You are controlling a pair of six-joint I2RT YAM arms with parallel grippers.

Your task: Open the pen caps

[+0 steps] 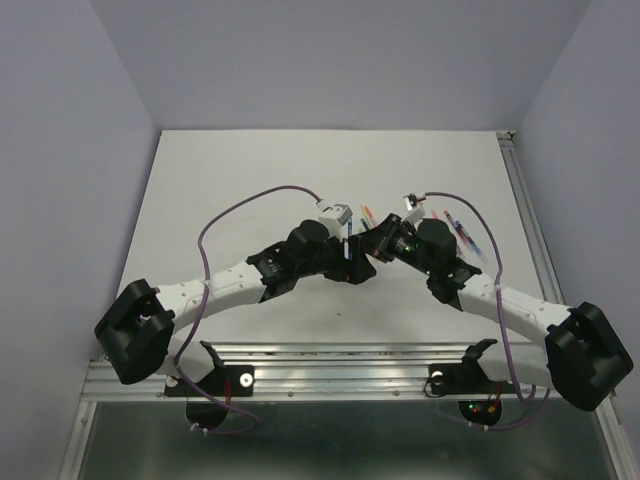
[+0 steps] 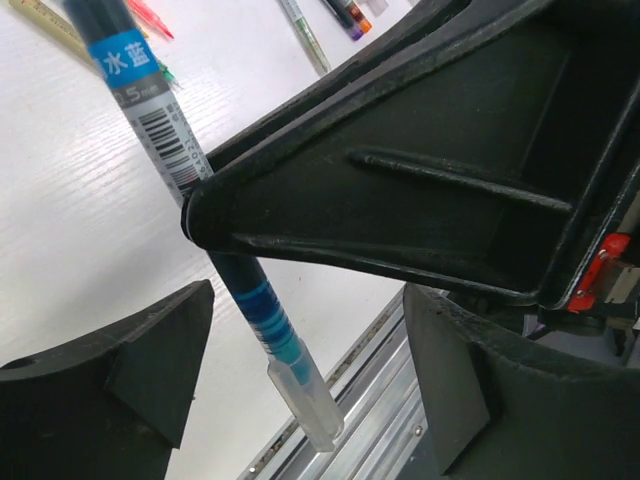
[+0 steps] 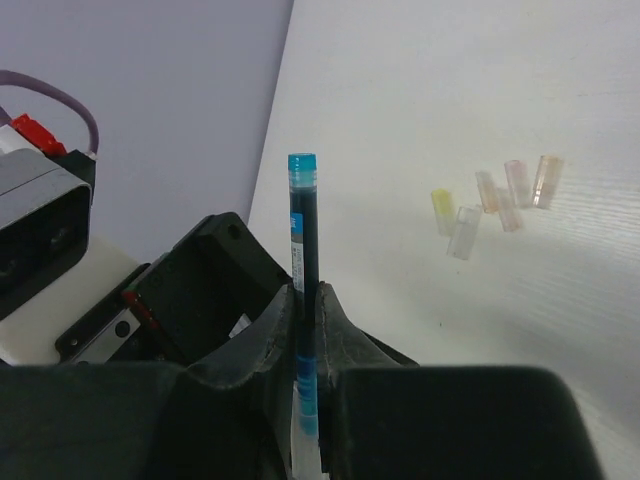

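A blue pen (image 3: pixel 301 215) stands clamped between the fingers of my right gripper (image 3: pixel 306 292), which is shut on its barrel. In the left wrist view the same pen (image 2: pixel 250 295) slants down past the right gripper's black finger (image 2: pixel 400 200), and its clear pen cap (image 2: pixel 308 400) sits on the lower tip. My left gripper (image 2: pixel 305 300) is open, one finger on each side of the capped end and neither touching it. From above, the left gripper (image 1: pixel 352 252) and the right gripper (image 1: pixel 385 240) meet at mid-table.
Several loose pale caps (image 3: pixel 500 195) lie on the white table (image 3: pixel 480 90) beyond the right gripper. Other coloured pens (image 1: pixel 462 232) lie behind the right arm, and more pens (image 2: pixel 310 35) show in the left wrist view. An aluminium rail (image 2: pixel 380 400) runs along the near table edge.
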